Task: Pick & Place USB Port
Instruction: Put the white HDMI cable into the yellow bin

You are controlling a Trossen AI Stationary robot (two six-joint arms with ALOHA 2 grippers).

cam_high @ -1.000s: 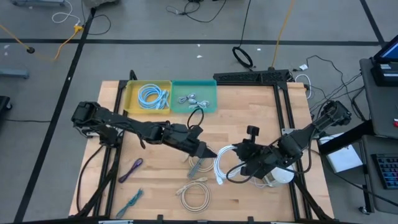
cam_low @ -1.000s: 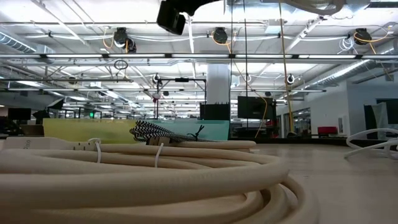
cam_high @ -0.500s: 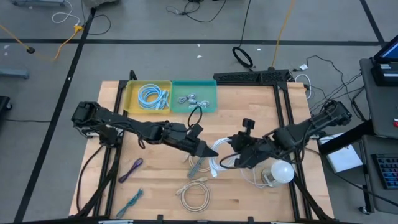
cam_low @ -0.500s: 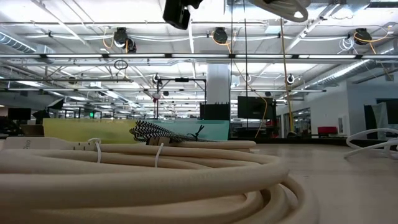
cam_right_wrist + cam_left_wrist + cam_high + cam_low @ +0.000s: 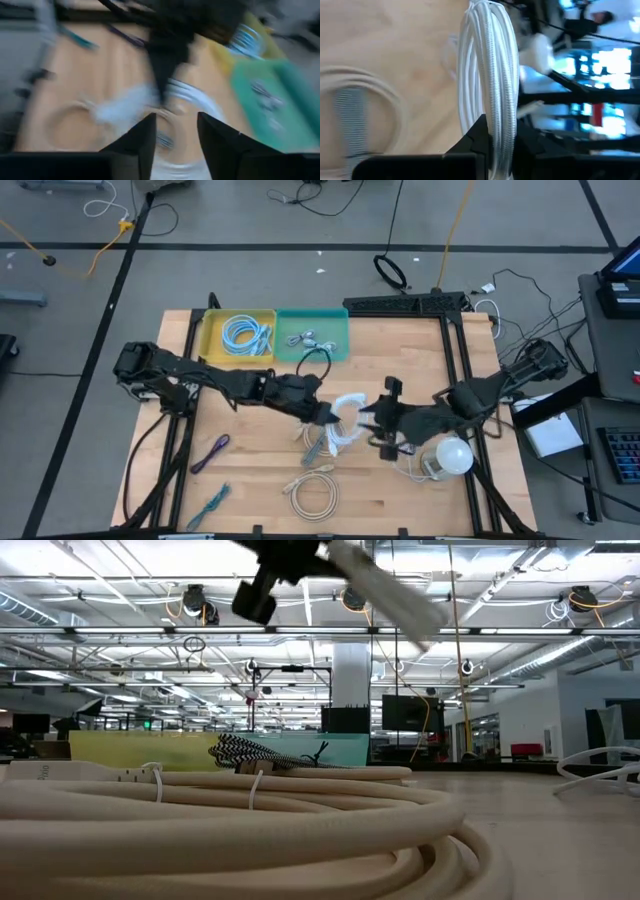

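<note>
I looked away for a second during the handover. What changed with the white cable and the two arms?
The right tool carried the white cable leftward to mid-table; the left tool closed on it, and the right tool's fingers now stand apart. The yellow bin, green bin and beige cable stayed put.

Two bins sit side by side at the counter's (image 5: pixel 400 340) far edge, the left bin (image 5: pixel 238 336) touching the right bin (image 5: pixel 313 334). A coiled cable (image 5: pixel 343 420) hangs mid-counter between both arms; another coil (image 5: pixel 314 491) lies nearer the front edge.
</note>
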